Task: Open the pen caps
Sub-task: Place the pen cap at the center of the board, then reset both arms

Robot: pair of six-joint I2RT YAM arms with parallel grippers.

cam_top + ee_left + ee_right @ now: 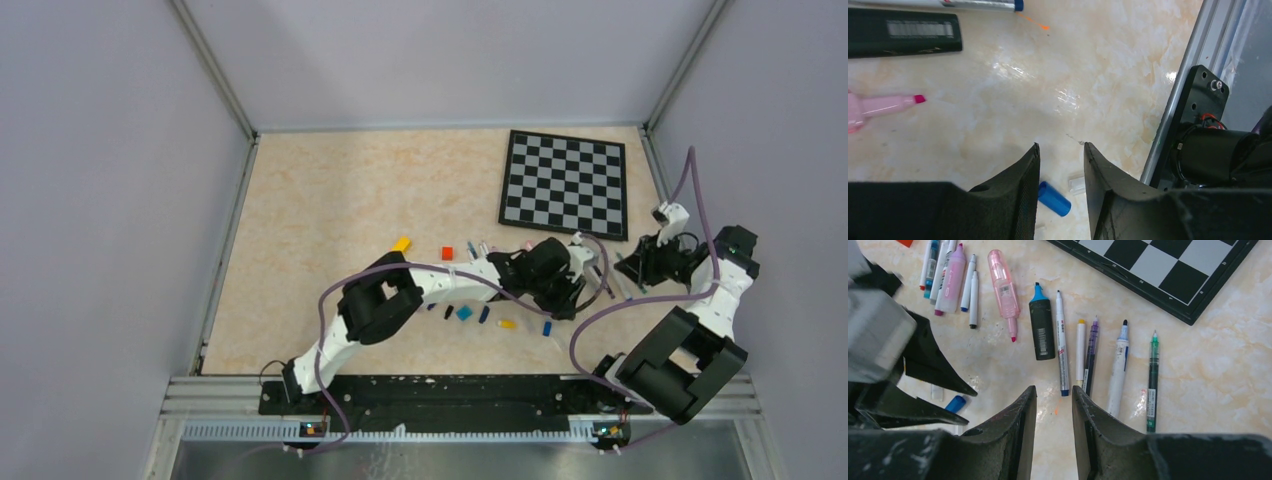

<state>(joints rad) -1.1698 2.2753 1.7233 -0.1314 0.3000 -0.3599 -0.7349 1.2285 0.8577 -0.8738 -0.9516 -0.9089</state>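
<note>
Several pens lie side by side with bare tips, among them a pink highlighter (1004,282), a black highlighter (1041,325), a purple pen (1091,352) and a green pen (1152,382). A loose blue pen cap (1054,198) lies on the table under my left gripper (1062,145), which is open and holds nothing. A clear cap (1077,183) lies beside it. My right gripper (1053,388) hovers open and empty just short of the pen row. In the top view the left gripper (578,292) and right gripper (632,266) flank the pens (603,272).
A chessboard (564,183) lies at the back right. More loose caps (484,314) and a small red cube (447,253) are scattered left of the pens. The left fingers (935,375) show in the right wrist view. A metal rail (1193,65) edges the table.
</note>
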